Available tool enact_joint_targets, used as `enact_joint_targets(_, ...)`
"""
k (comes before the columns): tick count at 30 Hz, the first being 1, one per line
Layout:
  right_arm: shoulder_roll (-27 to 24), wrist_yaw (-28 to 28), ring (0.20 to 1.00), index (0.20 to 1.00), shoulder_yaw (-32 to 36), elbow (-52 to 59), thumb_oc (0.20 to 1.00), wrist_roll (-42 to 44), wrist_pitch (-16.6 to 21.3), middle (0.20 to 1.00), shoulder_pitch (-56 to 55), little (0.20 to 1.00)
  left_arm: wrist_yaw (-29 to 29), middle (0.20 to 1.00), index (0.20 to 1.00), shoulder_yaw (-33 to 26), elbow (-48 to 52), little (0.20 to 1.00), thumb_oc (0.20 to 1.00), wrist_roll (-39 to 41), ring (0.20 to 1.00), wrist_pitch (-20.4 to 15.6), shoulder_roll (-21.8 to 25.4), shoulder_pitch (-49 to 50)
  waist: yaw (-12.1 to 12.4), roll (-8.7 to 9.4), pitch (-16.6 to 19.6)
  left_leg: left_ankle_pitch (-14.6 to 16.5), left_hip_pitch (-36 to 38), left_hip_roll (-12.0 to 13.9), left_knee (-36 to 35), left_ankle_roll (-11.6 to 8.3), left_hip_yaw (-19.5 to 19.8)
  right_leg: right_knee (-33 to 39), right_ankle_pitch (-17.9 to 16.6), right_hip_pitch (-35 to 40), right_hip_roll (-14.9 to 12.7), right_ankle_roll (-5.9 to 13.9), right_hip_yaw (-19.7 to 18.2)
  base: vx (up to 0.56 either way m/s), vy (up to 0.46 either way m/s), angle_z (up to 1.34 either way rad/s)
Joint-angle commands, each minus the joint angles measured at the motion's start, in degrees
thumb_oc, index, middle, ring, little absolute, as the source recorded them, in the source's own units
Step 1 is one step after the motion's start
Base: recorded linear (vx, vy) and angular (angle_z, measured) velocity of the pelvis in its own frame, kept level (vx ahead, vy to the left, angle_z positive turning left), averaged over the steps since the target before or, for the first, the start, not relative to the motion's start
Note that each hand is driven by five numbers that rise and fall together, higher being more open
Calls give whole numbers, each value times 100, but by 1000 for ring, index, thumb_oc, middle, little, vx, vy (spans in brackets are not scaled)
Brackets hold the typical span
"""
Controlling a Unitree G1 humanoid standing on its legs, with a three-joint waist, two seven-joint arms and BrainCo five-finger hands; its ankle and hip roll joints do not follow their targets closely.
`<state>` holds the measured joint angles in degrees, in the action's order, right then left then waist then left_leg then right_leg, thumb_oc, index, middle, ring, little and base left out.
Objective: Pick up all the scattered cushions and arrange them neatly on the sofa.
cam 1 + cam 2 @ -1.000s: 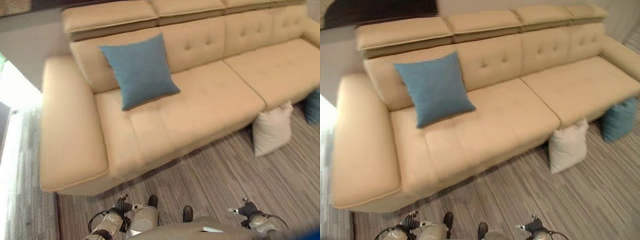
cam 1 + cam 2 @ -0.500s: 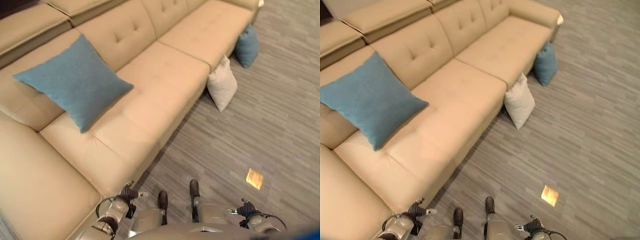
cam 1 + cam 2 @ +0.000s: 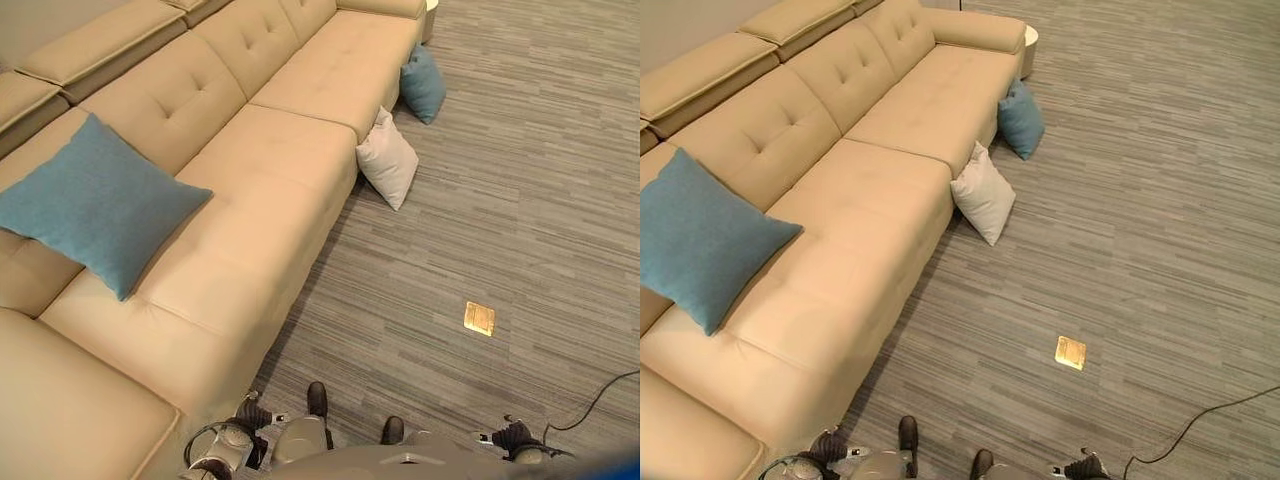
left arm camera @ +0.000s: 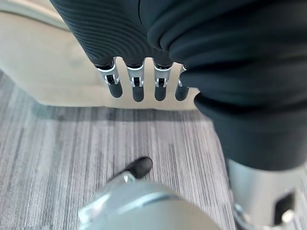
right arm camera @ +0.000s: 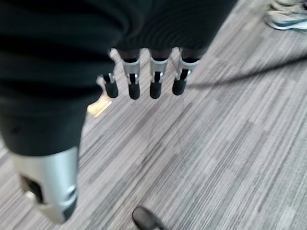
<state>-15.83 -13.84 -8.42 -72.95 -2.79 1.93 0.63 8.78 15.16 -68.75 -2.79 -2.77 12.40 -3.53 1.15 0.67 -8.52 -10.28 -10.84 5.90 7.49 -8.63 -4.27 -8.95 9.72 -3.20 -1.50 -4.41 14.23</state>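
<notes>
A blue cushion [image 3: 95, 200] leans against the backrest at the near end of the beige sofa [image 3: 270, 150]. A white cushion [image 3: 388, 160] stands on the floor, propped against the sofa's front. Just beyond it a second blue cushion [image 3: 423, 85] leans on the sofa front too. My left hand [image 3: 250, 415] hangs low beside the sofa's near corner; in its wrist view the fingers [image 4: 138, 86] are straight and hold nothing. My right hand [image 3: 515, 437] hangs over the carpet, fingers [image 5: 144, 81] straight and empty. Both hands are far from the floor cushions.
Grey striped carpet stretches to the right of the sofa. A small brass floor plate [image 3: 480, 318] is set into it. A round white side table [image 3: 1029, 45] stands at the sofa's far end. A person's shoes [image 5: 288, 17] show in the right wrist view.
The whole picture has swung to the right along the sofa, so the camera moved. The cushions lie where they were. Both hands stay low and empty.
</notes>
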Motion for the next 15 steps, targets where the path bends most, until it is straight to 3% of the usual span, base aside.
enact_joint_targets(1,-259,-146,1000,1000,-103,44,1000,296,28,1000,317,1000,17,1000,1000,152,121,1000,1000,50,1000,-75,-11,-285,-1,153,-316,1402,238,-367,918,686,-14,717,-656,290,-242,842,-286,77,-63,-67)
enact_joint_targets(3,-274,-168,1000,1000,-108,35,1000,290,24,1000,273,1000,35,1000,1000,195,95,1000,1000,63,1000,-68,-43,-258,74,180,-316,1353,-64,-620,710,745,160,844,-620,463,-123,858,-460,229,-100,-41)
enact_joint_targets(7,-299,-225,1000,1000,-137,6,1000,308,-1,1000,257,1000,27,1000,1000,243,38,1000,1000,1,1000,-57,-54,-258,240,144,-346,800,-450,-897,105,715,374,1074,-569,750,159,850,-826,290,-42,-58)
enact_joint_targets(8,-298,-230,1000,1000,-186,7,1000,302,-15,1000,251,1000,30,1000,1000,167,43,1000,1000,40,1000,-55,-36,-222,399,145,-280,665,-557,-957,-161,728,475,1189,-456,936,327,822,-1168,541,35,-175)
enact_joint_targets(11,-238,-191,1000,1000,-236,-22,1000,168,-64,1000,237,1000,49,1000,1000,69,59,1000,1000,34,1000,-32,13,-105,542,275,-65,893,-436,-1032,-7,930,461,891,-232,1037,185,876,-1427,528,137,-163)
enact_joint_targets(13,-241,-131,1000,1000,-211,9,1000,113,-80,1000,283,1000,32,1000,1000,43,178,1000,1000,43,1000,-26,77,-80,596,276,-54,1158,-155,-1027,3,1105,275,-175,-341,687,57,1158,-1422,308,142,-89)
enact_joint_targets(14,-265,-110,1000,1000,-202,38,1000,104,-88,1000,352,1000,31,1000,1000,29,241,1000,1000,62,1000,-23,98,-101,546,243,-104,1239,-48,-1017,2,1171,227,-743,-568,404,-1,1373,-1367,131,69,-64)
enact_joint_targets(15,-266,-110,1000,1000,-202,37,1000,104,-89,1000,354,1000,31,1000,1000,29,241,1000,1000,62,1000,-22,97,-102,551,236,-90,1227,-65,-1005,-5,1167,225,-734,-585,385,10,1370,-1371,132,77,-43)
